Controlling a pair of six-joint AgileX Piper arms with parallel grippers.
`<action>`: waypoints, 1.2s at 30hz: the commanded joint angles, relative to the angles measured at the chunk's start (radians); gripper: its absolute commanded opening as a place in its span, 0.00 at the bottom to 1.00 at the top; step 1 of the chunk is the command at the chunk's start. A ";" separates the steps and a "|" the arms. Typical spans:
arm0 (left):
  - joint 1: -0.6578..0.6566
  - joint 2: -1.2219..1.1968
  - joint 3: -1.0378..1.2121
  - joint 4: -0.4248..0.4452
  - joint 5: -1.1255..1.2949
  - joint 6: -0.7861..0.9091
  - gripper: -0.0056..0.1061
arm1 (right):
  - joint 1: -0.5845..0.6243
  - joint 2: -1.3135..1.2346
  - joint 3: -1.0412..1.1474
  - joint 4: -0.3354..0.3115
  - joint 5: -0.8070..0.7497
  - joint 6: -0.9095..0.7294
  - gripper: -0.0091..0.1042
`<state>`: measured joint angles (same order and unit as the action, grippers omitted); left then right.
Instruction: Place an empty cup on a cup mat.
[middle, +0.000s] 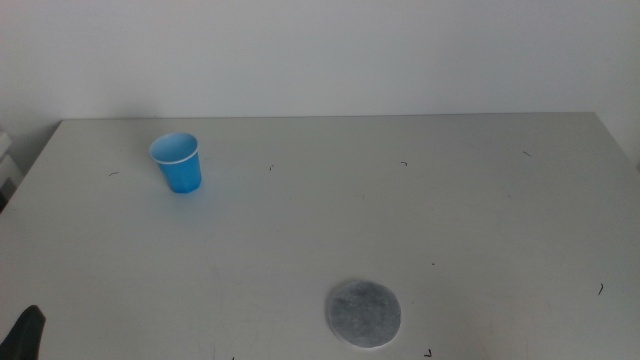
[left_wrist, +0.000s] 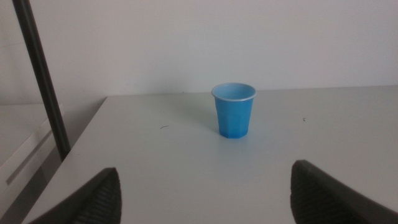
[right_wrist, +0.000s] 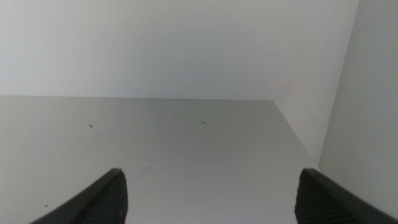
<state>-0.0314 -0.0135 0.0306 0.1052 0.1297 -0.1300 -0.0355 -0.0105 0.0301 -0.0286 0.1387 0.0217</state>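
The left end effector (left_wrist: 205, 193) waits wide open and empty at the bench's (middle: 470, 200) near left corner; straight ahead, far left, the small bright blue tapered cup (middle: 177, 163) stands upright; the round grey felt mat (middle: 363, 314) lies near centre, well apart; the right end effector (right_wrist: 208, 196), open, sees neither; no lettering shows.

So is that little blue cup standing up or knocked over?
Standing up. The cup rests on its narrow base on the table, white rim on top, mouth open upward; the left wrist view shows it level too.
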 joint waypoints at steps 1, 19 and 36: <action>0.002 -0.014 -0.005 -0.003 -0.072 -0.006 0.88 | 0.004 -0.026 -0.008 -0.014 -0.073 -0.005 0.91; 0.002 0.637 -0.783 0.000 0.271 -0.006 0.88 | 0.004 -0.026 -0.008 -0.014 -0.073 -0.005 0.91; 0.002 1.306 -1.658 -0.003 0.885 -0.004 0.88 | 0.004 -0.026 -0.008 -0.014 -0.073 -0.005 0.91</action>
<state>-0.0314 1.2690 -1.5447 0.1050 1.0191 -0.1289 -0.0355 -0.0105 0.0301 -0.0286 0.1387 0.0217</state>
